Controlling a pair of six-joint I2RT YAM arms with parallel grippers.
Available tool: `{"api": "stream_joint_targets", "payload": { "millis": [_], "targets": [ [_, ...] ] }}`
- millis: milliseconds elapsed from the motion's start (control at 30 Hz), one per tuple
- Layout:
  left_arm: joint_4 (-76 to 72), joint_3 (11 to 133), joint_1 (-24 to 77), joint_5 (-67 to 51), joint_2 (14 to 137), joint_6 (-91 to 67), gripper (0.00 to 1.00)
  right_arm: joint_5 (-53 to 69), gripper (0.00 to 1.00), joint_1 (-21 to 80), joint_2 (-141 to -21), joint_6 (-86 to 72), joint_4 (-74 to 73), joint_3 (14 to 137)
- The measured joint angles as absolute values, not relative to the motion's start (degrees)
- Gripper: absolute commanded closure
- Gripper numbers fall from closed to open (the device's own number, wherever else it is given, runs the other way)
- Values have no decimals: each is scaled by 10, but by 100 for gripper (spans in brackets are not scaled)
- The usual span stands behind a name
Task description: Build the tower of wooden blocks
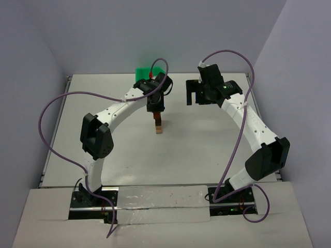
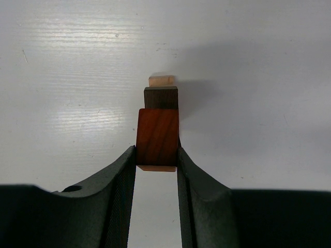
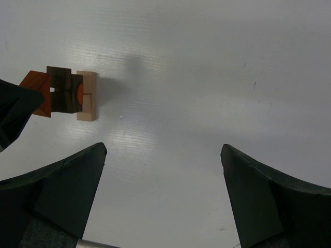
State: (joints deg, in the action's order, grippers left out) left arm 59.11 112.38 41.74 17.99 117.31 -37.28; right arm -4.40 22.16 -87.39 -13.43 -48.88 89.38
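Note:
The wood block tower (image 1: 159,127) stands mid-table as a narrow stack. In the left wrist view it shows from above: a light tan block (image 2: 161,80) at the bottom, a dark brown block (image 2: 161,97) over it, and a reddish-brown block (image 2: 158,137) on top. My left gripper (image 2: 157,155) is shut on the reddish-brown block, directly over the stack (image 1: 156,114). Whether that block rests on the stack is unclear. My right gripper (image 3: 163,155) is open and empty, to the right of the tower (image 3: 67,95) and apart from it (image 1: 193,94).
A green plastic bin (image 1: 150,72) sits at the back edge of the table (image 1: 207,150), behind the left wrist. Grey walls enclose the table on three sides. Purple cables loop off both arms.

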Motion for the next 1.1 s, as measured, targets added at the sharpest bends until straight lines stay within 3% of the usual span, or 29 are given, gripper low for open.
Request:
{"api": "stream_joint_targets", "payload": {
  "millis": [1100],
  "targets": [
    [590,1137,415,169,1204,-369,64,-29,0,221,-874,-136,-489,894]
  ]
}}
